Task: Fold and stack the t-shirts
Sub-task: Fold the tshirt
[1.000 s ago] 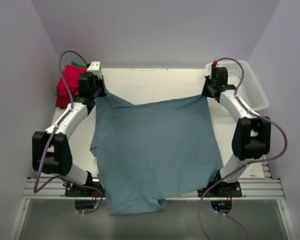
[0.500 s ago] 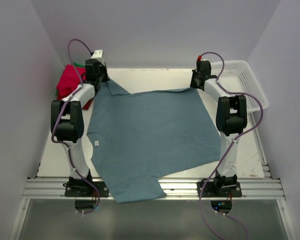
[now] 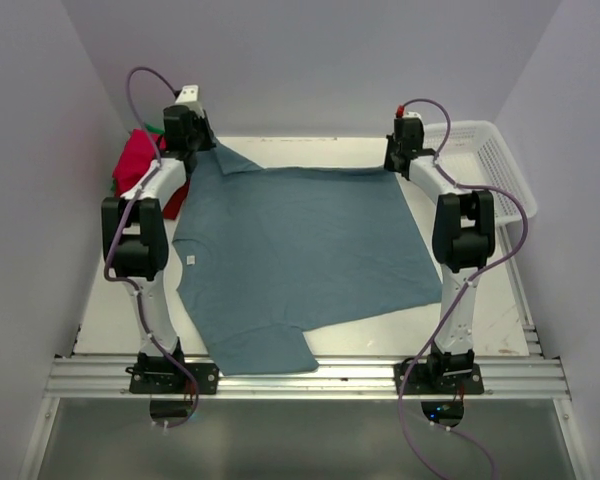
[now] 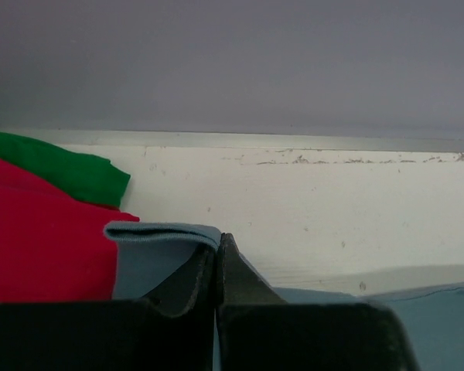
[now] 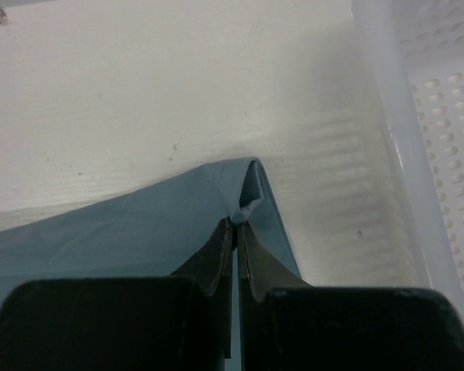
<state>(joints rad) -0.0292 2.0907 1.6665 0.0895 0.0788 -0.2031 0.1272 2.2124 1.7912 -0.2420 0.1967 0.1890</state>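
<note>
Blue-grey t-shirt (image 3: pixel 300 250) spread out; far corners pinched in clamped left end effector (image 4: pixel 218 251), right end effector (image 5: pixel 237 228).

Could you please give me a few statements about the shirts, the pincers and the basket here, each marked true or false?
1. The left pincer and the right pincer are each shut on the blue-grey t-shirt. True.
2. The white basket stands at the far left. False: it stands at the far right.
3. The red shirts and a green shirt lie beside the left pincer. True.
4. The blue-grey t-shirt is folded into a small square. False: it lies spread across the table.
</note>
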